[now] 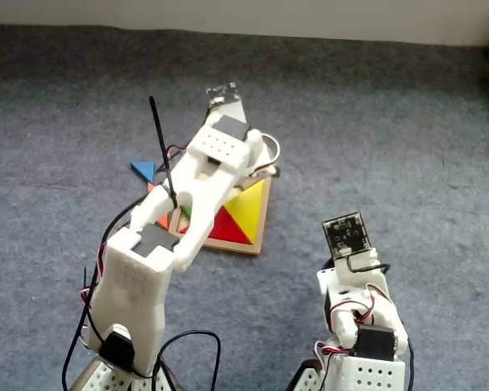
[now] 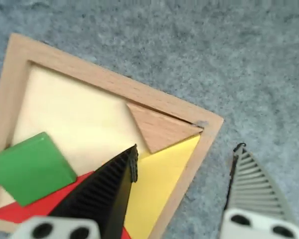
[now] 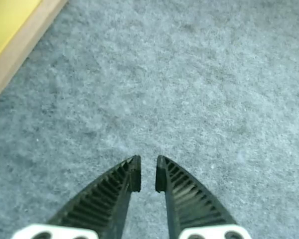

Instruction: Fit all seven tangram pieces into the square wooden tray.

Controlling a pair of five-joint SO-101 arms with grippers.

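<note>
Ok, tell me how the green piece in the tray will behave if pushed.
The green piece looks like a flat, rigid tile, so it should slide, not bend or roll. It seems to rest partly on the red piece, so a push may rock it or drop it flat. Likely light, being thin.

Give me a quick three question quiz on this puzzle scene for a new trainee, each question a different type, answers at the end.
1. True or false: the blue triangle lies inside the wooden tray.
2. Which piece sits in the tray corner beside the yellow triangle? A) wood-coloured triangle B) green square C) blue triangle
3. Fill in: the left gripper is ____, one finger over the tray.
Key: 1 false; 2 A; 3 open.
</note>
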